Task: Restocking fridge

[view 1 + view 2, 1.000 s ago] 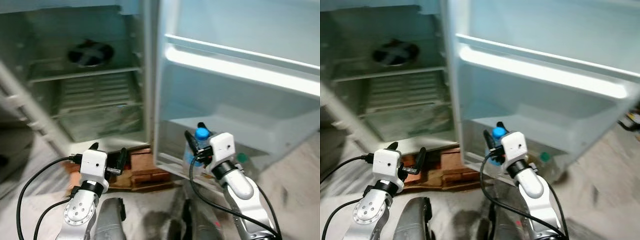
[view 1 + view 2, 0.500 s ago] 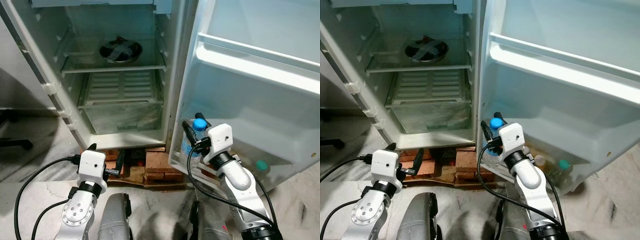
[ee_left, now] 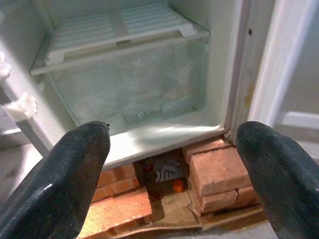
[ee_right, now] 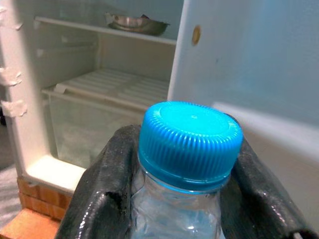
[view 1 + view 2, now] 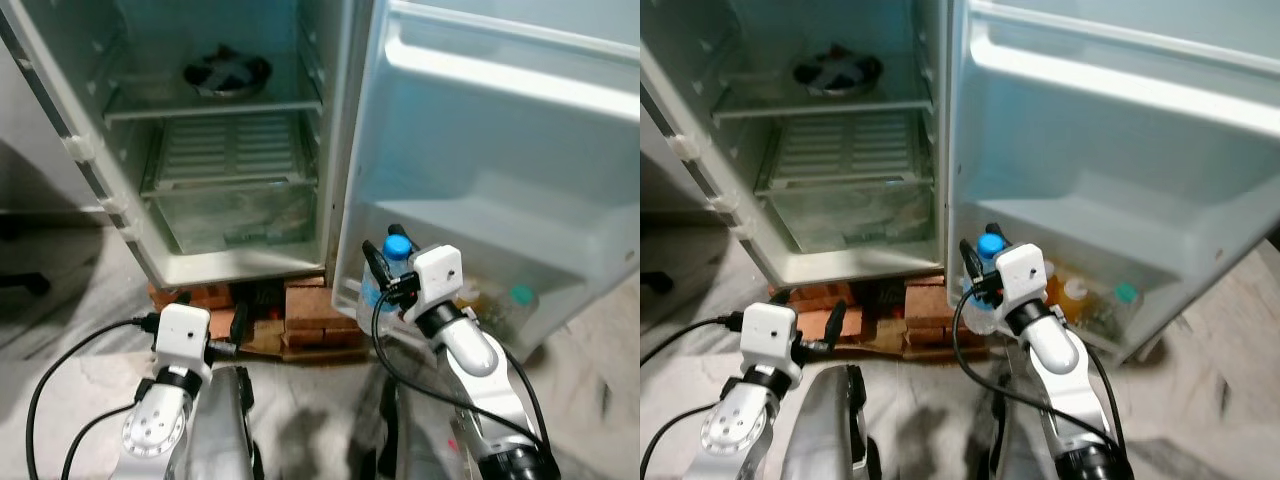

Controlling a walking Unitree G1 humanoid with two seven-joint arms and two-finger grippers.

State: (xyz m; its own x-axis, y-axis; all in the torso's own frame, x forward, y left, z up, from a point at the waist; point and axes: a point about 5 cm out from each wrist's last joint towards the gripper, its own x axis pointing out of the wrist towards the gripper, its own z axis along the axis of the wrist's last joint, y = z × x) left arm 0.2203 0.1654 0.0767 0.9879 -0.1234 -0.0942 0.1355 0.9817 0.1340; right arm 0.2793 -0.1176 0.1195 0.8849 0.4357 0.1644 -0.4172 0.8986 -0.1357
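The clear plastic bottle with a blue cap (image 4: pixel 189 144) is clamped upright at the neck by the right end effector (image 5: pixel 388 268), presumably for shelving in the white fridge door (image 5: pixel 520 150); the left end effector (image 3: pixel 169 164) is held open, idle.

One fridge (image 5: pixel 230 150), one metal bowl (image 5: pixel 226 73), one held bottle (image 4: pixel 187 164), three bottles (image 5: pixel 1095 300) on the door shelf, several bricks (image 3: pixel 214 172).

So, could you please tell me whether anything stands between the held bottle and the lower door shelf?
Nothing visible does. The right gripper holds the bottle just in front of the door shelf, where other bottles already stand further along.
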